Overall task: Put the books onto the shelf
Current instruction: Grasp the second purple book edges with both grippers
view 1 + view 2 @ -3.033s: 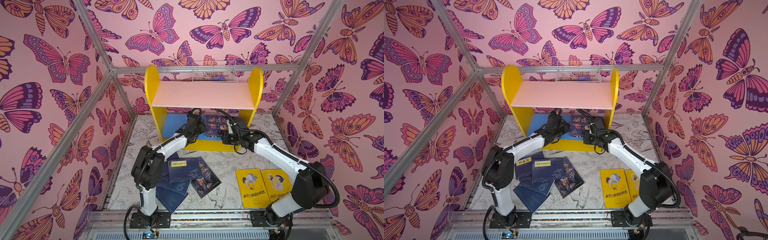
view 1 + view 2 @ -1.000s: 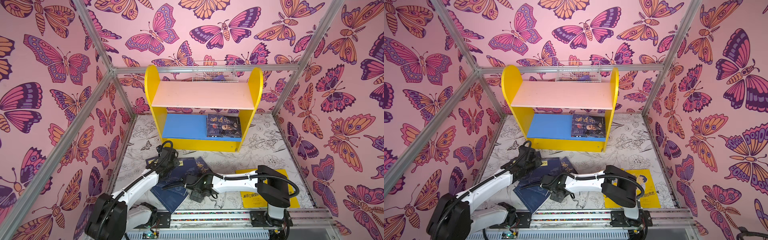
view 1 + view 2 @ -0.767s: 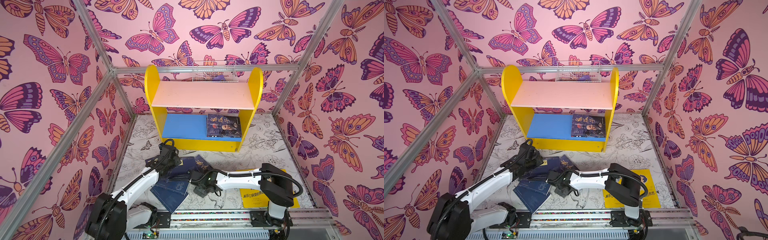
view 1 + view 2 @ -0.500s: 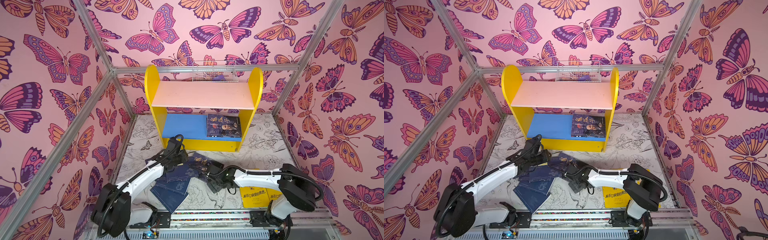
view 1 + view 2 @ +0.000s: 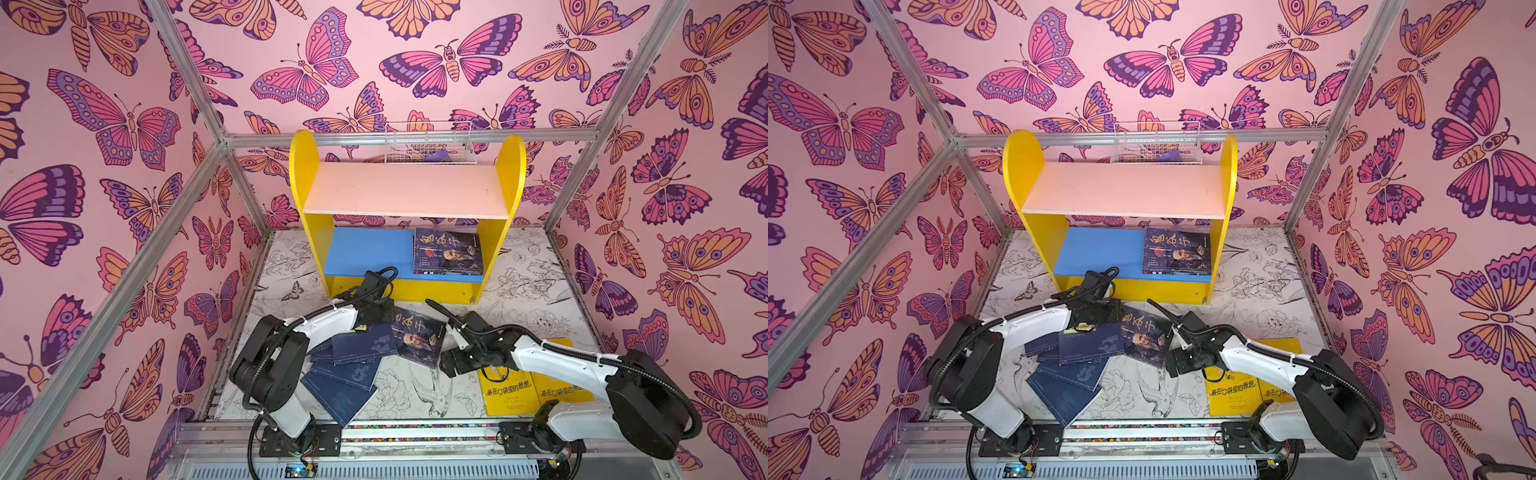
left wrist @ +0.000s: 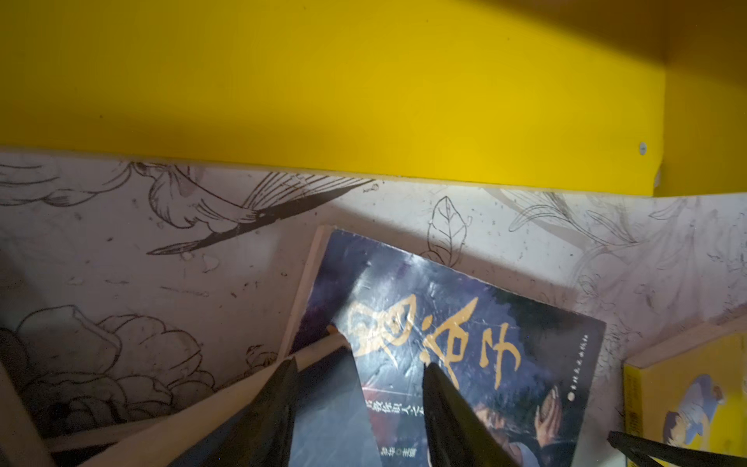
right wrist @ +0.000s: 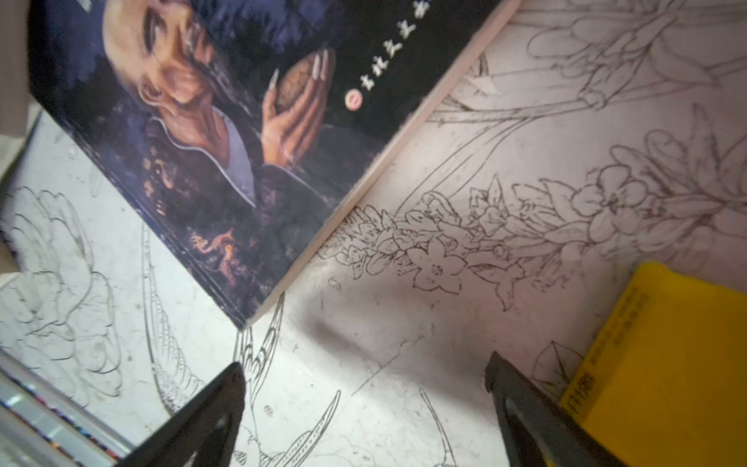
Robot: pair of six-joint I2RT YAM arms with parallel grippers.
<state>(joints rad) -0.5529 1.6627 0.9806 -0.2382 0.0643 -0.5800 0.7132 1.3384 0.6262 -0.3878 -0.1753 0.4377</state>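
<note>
Shelf (image 5: 305, 178) yellow-sided, pale pink top, blue lower board; navy books (image 5: 361, 345), dark portrait book (image 5: 419, 336), yellow books (image 5: 505, 392); walls (image 5: 374, 104) pink with butterflies; floor (image 5: 399, 395) white, ink-line flowers.

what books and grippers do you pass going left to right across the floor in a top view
navy books → portrait book → right gripper → yellow books; the left gripper overlaps the navy books, so it is left out

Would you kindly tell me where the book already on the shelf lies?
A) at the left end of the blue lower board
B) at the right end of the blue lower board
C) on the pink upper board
B: in both top views the dark portrait-cover book lies flat on the blue lower board of the shelf, at its right end.
</note>
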